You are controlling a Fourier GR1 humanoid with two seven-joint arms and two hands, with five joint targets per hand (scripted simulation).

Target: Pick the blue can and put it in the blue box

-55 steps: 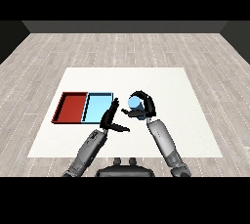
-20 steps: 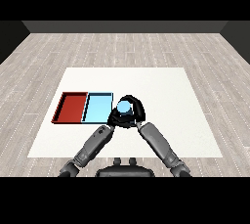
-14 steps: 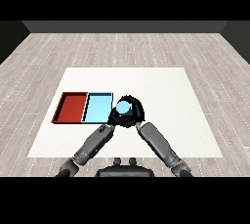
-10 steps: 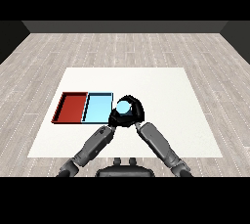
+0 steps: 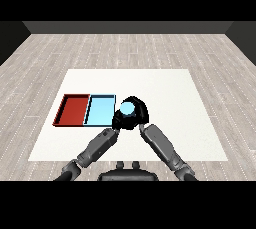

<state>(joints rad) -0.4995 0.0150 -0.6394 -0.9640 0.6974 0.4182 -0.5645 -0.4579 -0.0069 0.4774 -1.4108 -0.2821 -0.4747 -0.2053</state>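
The blue can [image 5: 127, 108] shows its light blue top, and my right hand [image 5: 142, 112] is shut on it, curled round its sides. Hand and can hover just to the right of the light blue tray [image 5: 100, 111], close to its right rim. The red tray [image 5: 73, 109] lies against the blue tray's left side. My left forearm [image 5: 97, 146] reaches up under the can, where my left hand [image 5: 117, 121] shows only as a dark shape merged with the right hand.
The white table [image 5: 165, 93] stretches wide to the right and behind the trays. Both trays hold nothing. Grey plank floor surrounds the table.
Since 2.8 s ago my right hand has carried the can leftward to the blue tray's right edge. Over the last second it has barely moved.
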